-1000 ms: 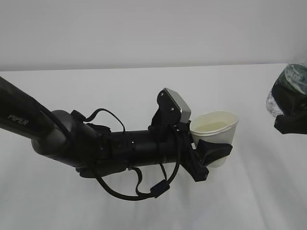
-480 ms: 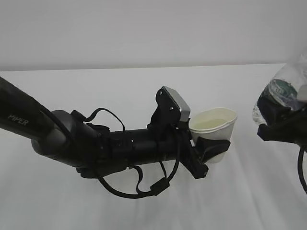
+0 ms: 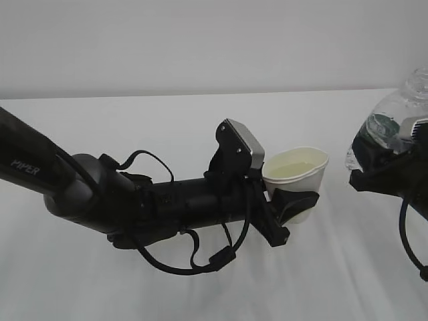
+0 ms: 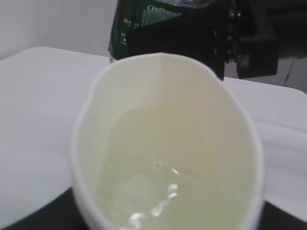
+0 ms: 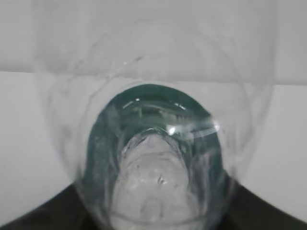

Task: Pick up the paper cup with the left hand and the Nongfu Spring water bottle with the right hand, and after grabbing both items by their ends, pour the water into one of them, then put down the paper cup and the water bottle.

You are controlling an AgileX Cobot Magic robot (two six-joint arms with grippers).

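- Exterior view: the left hand (image 3: pixel 289 212) is clamped round the paper cup (image 3: pixel 297 179), held clear of the table (image 3: pixel 134 120) with water (image 4: pixel 158 182) already inside, so pouring looks at least begun.
- Off to its right, well apart, the right hand (image 3: pixel 381 170) grips the C'estbon water bottle (image 3: pixel 394 120).
- Left to do, it seems: setting both down; nothing blocks the way.

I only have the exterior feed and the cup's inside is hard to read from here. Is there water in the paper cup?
Observer: Yes. The left wrist view shows clear water pooled in the bottom of the paper cup.
Operator: Is the rim round?
Observer: No, it is squeezed into an oval.
Operator: And the bottle?
Observer: The right wrist view looks through the base of the C'estbon water bottle, held by the right hand.
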